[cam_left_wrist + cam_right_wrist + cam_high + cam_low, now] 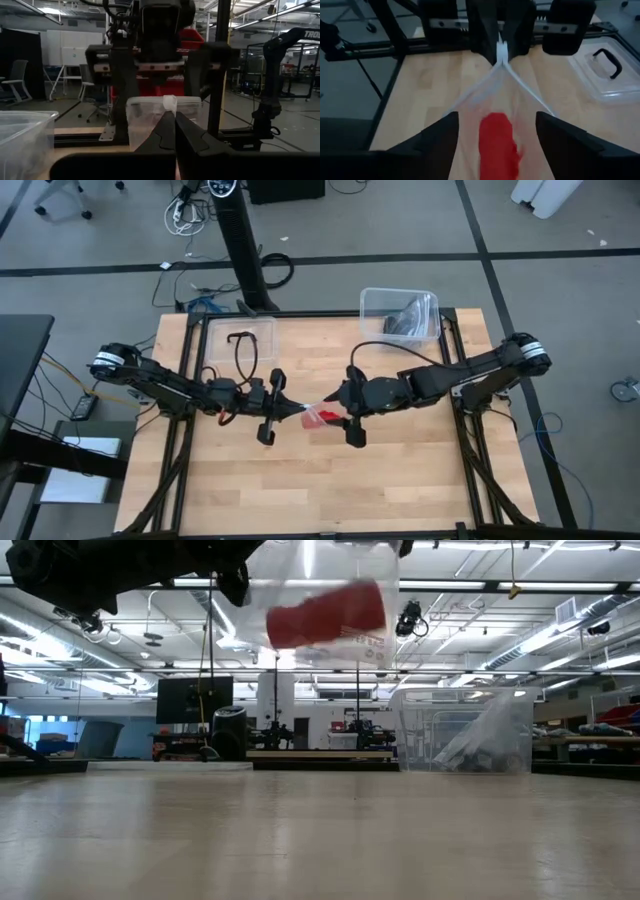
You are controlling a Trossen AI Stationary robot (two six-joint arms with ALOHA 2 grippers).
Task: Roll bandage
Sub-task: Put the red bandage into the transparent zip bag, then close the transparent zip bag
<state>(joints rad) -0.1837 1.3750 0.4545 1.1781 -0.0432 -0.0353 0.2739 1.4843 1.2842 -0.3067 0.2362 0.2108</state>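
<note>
Bag [318,414] with red roll [327,417] hangs mid-table.
Left gripper [283,409] pinches the bag's 9 o'clock edge; right gripper [345,413] gapes wide at 3 o'clock, gripping nothing.

bare table [300,490] beneath; bin and lid line far edge.

Wooden table [300,480] with a clear bin and a clear lid
</note>
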